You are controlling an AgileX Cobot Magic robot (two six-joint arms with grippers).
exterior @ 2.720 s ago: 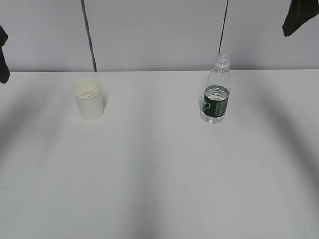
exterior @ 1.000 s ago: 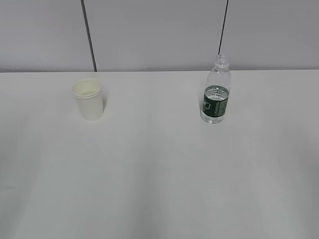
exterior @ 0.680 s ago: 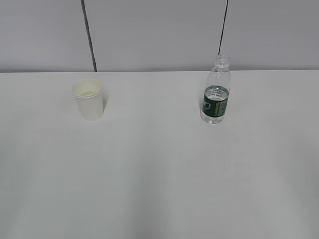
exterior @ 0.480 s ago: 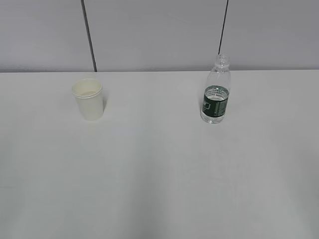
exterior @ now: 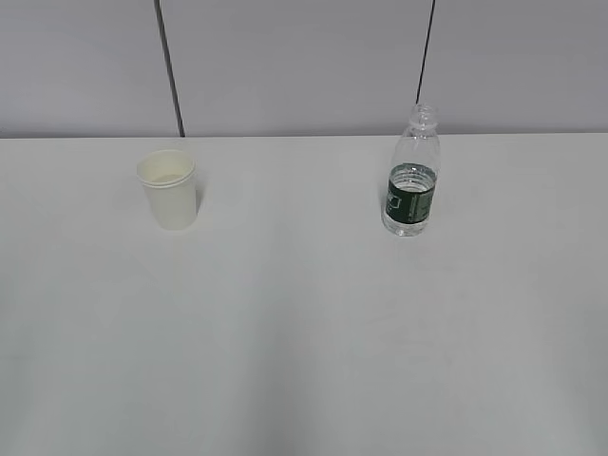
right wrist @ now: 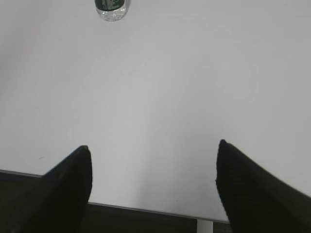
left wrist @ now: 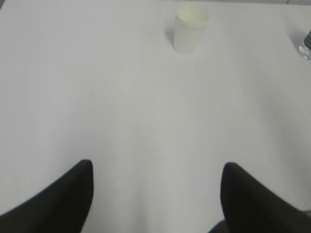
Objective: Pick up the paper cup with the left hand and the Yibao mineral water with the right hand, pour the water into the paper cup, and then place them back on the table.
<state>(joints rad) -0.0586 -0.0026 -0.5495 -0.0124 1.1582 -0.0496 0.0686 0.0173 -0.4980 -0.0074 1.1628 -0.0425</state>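
Note:
The paper cup [exterior: 168, 189] stands upright on the white table [exterior: 304, 323] at the back left. It also shows at the top of the left wrist view [left wrist: 189, 28]. The Yibao mineral water [exterior: 412, 176] stands upright at the back right, uncapped, with water low in it. Its base shows at the top of the right wrist view [right wrist: 111, 9] and at the right edge of the left wrist view [left wrist: 306, 46]. My left gripper [left wrist: 156, 167] is open and empty, far in front of the cup. My right gripper [right wrist: 153, 148] is open and empty over the table's front edge. Neither arm shows in the exterior view.
A grey wall with two thin dark vertical lines [exterior: 169, 66] runs behind the table. The table's front edge [right wrist: 146, 208] shows in the right wrist view, with dark floor below it.
The dark arm parts at the exterior view's top corners 2.7 s ago have left that view. The cup and bottle have not moved.

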